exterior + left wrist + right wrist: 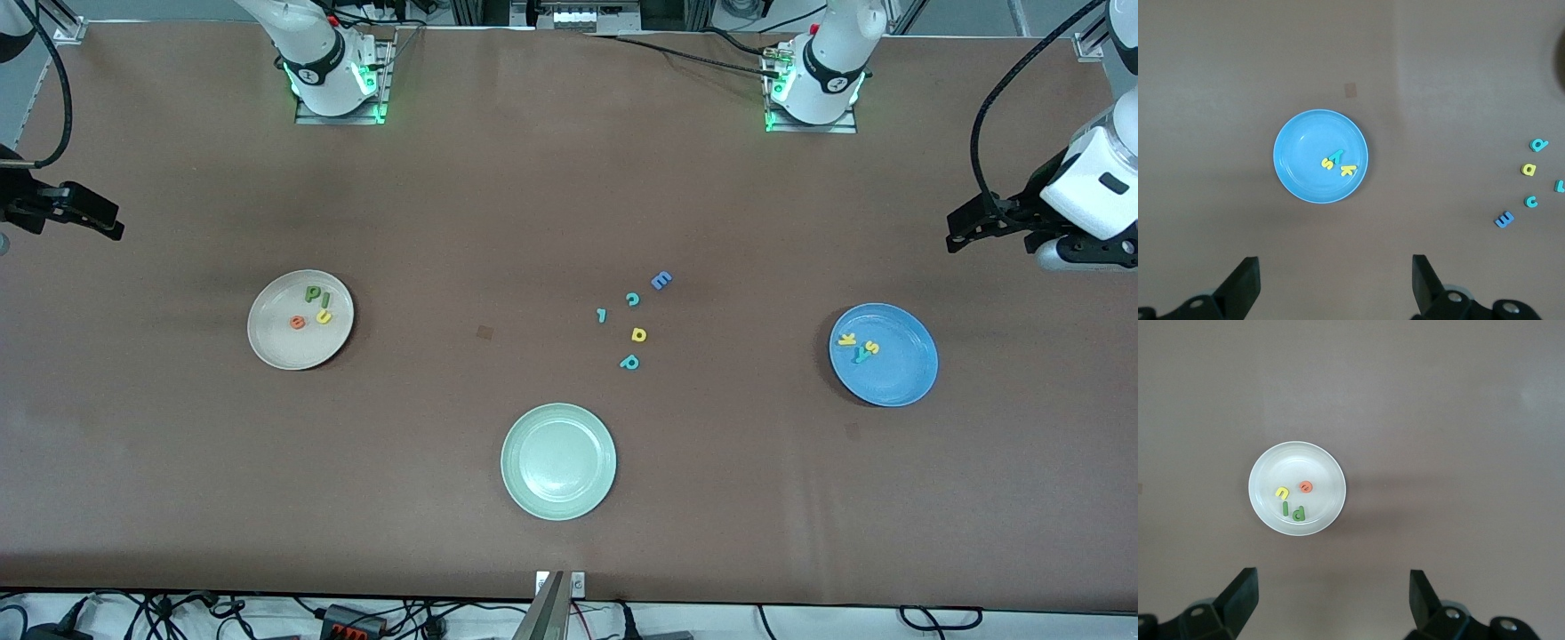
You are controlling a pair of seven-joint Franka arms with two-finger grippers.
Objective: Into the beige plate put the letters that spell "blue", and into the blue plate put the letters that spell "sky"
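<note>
The beige plate [284,345] [1318,470] lies toward the right arm's end of the table. In it are the green "p" [313,293] [1299,513], thin green "l" [325,297], yellow "u" [324,316] [1281,493] and orange "e" [298,322] [1306,486]. The blue plate [900,373] [1301,150] lies toward the left arm's end. It holds the yellow "k" [847,339] [1348,170], yellow "s" [872,348] [1327,163] and teal "y" [860,356] [1335,157]. My left gripper [956,233] [1336,277] hangs high at its end of the table, open and empty. My right gripper [114,227] [1333,593] hangs likewise, open and empty.
A pale green plate [533,480] sits nearest the front camera at mid-table. Loose letters lie between the beige plate and the blue plate: blue "E" [661,281], teal "c" [632,300], a teal stroke [602,315], a yellow "d"-like letter [638,334], teal "p" [629,362].
</note>
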